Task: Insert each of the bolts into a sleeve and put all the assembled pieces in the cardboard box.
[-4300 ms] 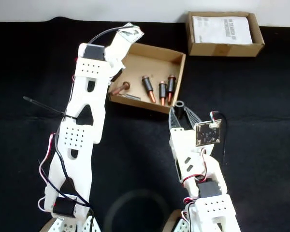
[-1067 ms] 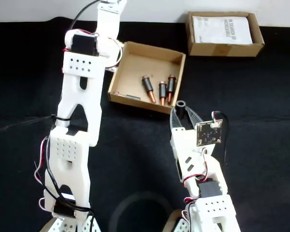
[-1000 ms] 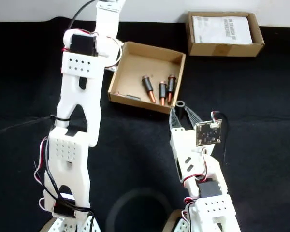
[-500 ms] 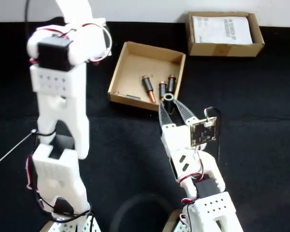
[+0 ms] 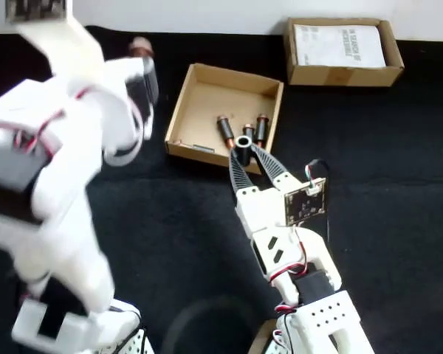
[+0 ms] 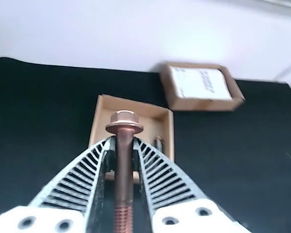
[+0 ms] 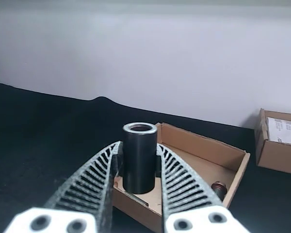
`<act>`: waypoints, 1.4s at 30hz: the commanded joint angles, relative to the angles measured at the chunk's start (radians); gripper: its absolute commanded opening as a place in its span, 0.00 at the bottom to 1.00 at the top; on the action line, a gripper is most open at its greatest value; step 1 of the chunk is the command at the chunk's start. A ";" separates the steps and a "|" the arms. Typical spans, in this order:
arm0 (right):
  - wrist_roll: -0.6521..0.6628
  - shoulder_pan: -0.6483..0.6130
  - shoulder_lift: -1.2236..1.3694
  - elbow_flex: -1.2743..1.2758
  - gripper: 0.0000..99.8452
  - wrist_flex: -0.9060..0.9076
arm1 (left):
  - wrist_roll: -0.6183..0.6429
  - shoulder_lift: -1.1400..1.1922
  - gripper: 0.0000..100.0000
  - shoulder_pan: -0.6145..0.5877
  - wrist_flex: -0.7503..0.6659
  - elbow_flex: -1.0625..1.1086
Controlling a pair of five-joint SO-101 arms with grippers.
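My left gripper [image 6: 122, 141] is clamped on a copper bolt [image 6: 121, 170]. The bolt's head sticks out past my fingertips and its shank runs back between the fingers. In the high view the bolt sits off the left side of the cardboard box [image 5: 207, 92]. My right gripper [image 7: 138, 151] grips an upright black sleeve [image 7: 138, 167] at the box's near wall. Three assembled pieces [image 5: 227, 135] lie side by side just beyond it, inside the box. A second box [image 5: 343, 50] holding a paper sits close by, farther back.

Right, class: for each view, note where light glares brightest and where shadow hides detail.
High view: the white parts of the left arm read brightest; black cloth swallows shadows. Left wrist view: the bolt gleams at its head. Right wrist view: the sleeve gleams at its rim, bore dark.
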 commanded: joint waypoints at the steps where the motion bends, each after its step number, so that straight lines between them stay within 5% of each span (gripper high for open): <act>1: 0.006 -0.010 -0.025 -0.064 0.01 -0.002 | -0.006 -0.189 0.01 0.091 -0.009 0.199; 8: 0.006 -0.041 -0.025 -0.054 0.01 -0.002 | -0.005 -0.449 0.01 0.147 -0.249 0.677; 19: 0.006 -0.042 -0.028 -0.053 0.01 -0.005 | -0.071 -0.957 0.01 0.251 -1.218 1.689; 25: 0.006 -0.041 -0.024 -0.051 0.01 -0.005 | -0.103 -1.021 0.01 0.309 -1.321 1.810; 31: 0.006 -0.041 -0.027 -0.013 0.01 -0.007 | -0.104 -1.017 0.01 0.223 -1.418 1.845; 35: 0.006 -0.039 -0.028 -0.002 0.01 -0.007 | -0.121 -1.017 0.01 0.186 -1.720 2.018; 42: 0.006 -0.036 -0.028 -0.002 0.01 -0.007 | -0.425 -1.017 0.01 0.308 -2.257 2.404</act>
